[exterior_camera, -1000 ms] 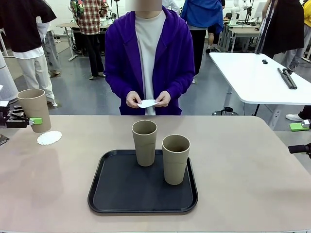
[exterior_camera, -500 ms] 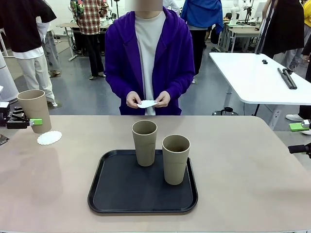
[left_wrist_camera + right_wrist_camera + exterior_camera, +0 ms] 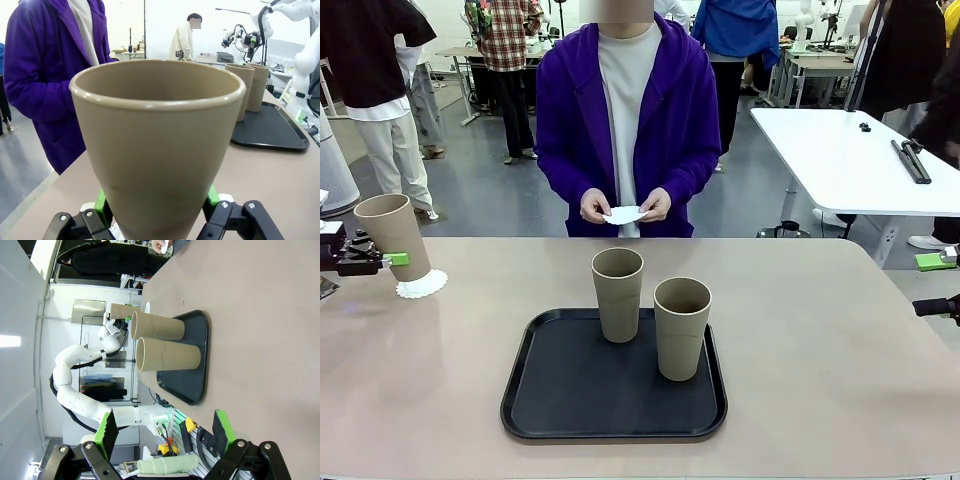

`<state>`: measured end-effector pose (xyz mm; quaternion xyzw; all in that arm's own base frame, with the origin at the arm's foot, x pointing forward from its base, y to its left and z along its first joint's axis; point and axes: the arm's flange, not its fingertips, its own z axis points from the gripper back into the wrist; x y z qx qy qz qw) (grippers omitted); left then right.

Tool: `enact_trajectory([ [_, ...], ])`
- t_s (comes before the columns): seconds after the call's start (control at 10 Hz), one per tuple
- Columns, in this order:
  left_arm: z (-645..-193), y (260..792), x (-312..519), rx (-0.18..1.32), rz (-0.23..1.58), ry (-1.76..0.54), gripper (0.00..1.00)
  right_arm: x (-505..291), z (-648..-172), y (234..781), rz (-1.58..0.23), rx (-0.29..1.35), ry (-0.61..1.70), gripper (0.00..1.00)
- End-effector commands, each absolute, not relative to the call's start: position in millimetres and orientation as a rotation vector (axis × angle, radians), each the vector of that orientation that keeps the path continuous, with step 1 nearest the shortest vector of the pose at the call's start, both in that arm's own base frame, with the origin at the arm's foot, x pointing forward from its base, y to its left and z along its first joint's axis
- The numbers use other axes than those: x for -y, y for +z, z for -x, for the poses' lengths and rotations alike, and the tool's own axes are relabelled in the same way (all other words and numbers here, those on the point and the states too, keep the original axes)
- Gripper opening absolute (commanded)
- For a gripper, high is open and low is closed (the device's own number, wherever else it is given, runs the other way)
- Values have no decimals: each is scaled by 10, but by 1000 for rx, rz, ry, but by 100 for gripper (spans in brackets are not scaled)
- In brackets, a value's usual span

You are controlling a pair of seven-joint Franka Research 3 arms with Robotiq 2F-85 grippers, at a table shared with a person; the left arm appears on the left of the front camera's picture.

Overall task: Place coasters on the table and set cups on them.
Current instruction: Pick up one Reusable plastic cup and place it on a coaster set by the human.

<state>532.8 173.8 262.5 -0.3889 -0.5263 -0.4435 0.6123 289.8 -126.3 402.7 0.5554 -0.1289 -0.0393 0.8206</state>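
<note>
Grips a cup (image 3: 388,225) with the left hand (image 3: 392,259) at the far left of the worktop (image 3: 840,340), closed wide on the cup's lower wall, one green pad on each side. Holds it tilted, rim leaning left, base right at a coaster (image 3: 424,286) that lies flat on the worktop; cannot tell whether the two touch. From the left wrist, looks straight at the same cup (image 3: 157,150), clamped between the pads of the hand (image 3: 156,202).

Spreads the right hand (image 3: 165,432) wide, with nothing between its pads, off at the right and well apart from the tray (image 3: 192,390).

Shows two more cups (image 3: 618,295) (image 3: 681,328) upright on the black tray (image 3: 520,400) mid-worktop, the left one farther, the right one nearer, just beside each other.

Faces a person (image 3: 620,110) at the far edge, pinching another coaster (image 3: 623,213) in both of their own hands, above the worktop.
</note>
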Motion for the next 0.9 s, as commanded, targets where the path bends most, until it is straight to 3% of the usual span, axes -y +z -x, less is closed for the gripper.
enact_trajectory([
  [0.0,-5412,2596,-1761,1248,885,-1041,84,1266,-2901,4037,-1190,283,-80,100],
  [0.8,-5586,2314,-1718,1188,874,-1009,84,1266,-2901,4037,-1190,283,-80,100],
])
